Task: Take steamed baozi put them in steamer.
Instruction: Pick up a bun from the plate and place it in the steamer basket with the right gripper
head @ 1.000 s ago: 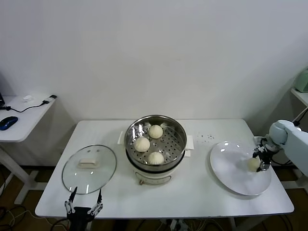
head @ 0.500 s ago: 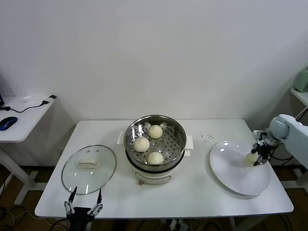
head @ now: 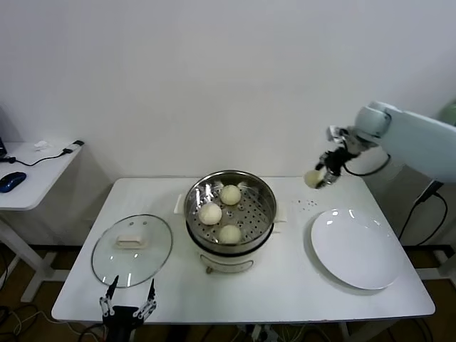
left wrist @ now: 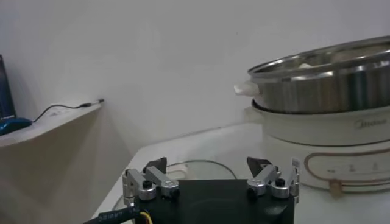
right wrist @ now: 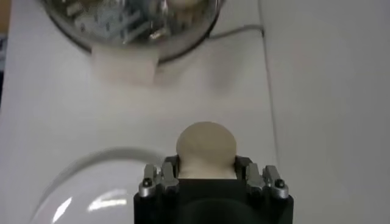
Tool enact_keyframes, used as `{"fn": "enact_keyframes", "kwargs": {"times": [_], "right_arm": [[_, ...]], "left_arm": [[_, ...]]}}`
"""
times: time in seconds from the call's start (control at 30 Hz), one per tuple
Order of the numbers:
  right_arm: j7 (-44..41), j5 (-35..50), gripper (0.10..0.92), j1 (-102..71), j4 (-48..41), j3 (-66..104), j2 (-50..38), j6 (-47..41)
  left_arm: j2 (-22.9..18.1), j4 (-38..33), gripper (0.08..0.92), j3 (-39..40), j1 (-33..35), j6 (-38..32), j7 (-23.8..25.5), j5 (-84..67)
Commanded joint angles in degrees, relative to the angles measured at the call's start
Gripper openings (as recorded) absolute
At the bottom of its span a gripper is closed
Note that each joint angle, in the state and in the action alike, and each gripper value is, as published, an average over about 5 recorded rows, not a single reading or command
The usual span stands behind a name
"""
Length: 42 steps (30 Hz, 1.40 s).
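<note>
The steamer (head: 230, 214) stands mid-table, a shiny steel pot on a cream base. Three steamed baozi lie on its perforated tray (head: 230, 194) (head: 209, 213) (head: 229, 234). My right gripper (head: 318, 175) is raised above the table between the steamer and the white plate, shut on a fourth baozi (head: 312, 178). The right wrist view shows that bun (right wrist: 205, 148) pinched between the fingers, with the steamer's rim (right wrist: 128, 36) and side handle beyond. My left gripper (head: 128, 308) waits open at the table's front left edge, nothing between its fingers (left wrist: 263, 176).
A white plate (head: 355, 249) lies at the right with nothing on it. A glass lid with a white handle (head: 132, 249) rests flat left of the steamer. A side desk (head: 28, 171) with a mouse and cable stands to the far left.
My right gripper closed on the baozi on the plate, lifted it, and carried it up and left toward the steamer. The plate is now bare. The left arm stayed still.
</note>
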Motion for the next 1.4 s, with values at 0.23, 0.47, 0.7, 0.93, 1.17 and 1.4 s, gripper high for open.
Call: {"fn": "enact_keyframes", "kwargs": {"times": [0.23,0.47,0.7,0.93,1.17,1.4], "right_arm": [[6.8,24.1,0.594,11.9,5.2,-18.5,21.7,-7.4],[10.2,22.5,0.594,7.9,8.6,-19.4,22.4,-9.1],[11.9,21.3,0.594,4.0,9.0,-19.2,23.4,-10.1],[11.7,20.0,0.594,2.0,7.4,-20.0,23.9,-10.1],[11.7,19.2,0.596,1.0,7.6,-20.6,23.5,-10.1],[12.0,19.0,0.645,1.1,7.5,-19.6,22.9,-11.1]], "left_arm": [[0.8,0.0,0.823,-0.2,0.4,-1.1,-0.1,-1.4],[1.2,0.0,0.823,-0.5,-0.1,-0.9,-0.1,-1.8],[1.8,0.9,0.823,-0.8,-0.3,-1.1,-0.1,-2.1],[2.2,1.5,0.823,-1.2,-0.3,-1.1,-0.1,-2.6],[2.5,2.0,0.823,-1.3,-0.7,-1.0,0.0,-2.8],[2.3,2.1,0.823,-1.4,-0.7,-0.9,0.0,-2.9]]}}
